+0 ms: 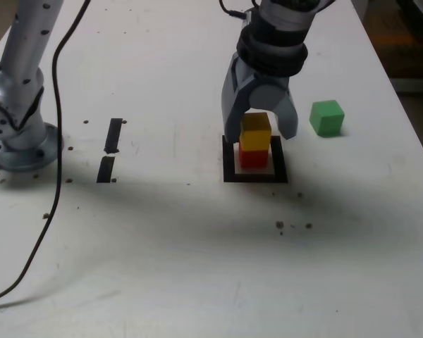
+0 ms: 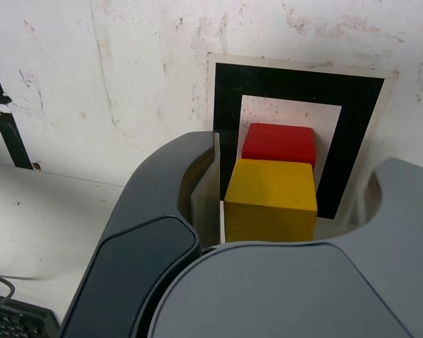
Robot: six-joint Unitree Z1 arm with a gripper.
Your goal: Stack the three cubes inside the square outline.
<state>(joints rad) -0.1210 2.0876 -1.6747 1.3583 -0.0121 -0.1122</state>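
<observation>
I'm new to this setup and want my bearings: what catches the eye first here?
The yellow cube sitting on the red cube inside the square outline, mid-table, with the gripper around the yellow one, jaws spread to either side. Next, the green cube alone on the table toward the exterior view's right.

My yellow cube [image 1: 255, 131] covers the top of the red cube [image 1: 253, 157] beneath it, and from the wrist view a broad band of that red cube shows. My own housing blocks the near side of the square outline [image 2: 296, 84] there, and the green cube lies outside that picture. In the exterior view my arm runs off the upper edge. My fingers [image 1: 233, 116] stand open around the yellow cube, not pressing it.
</observation>
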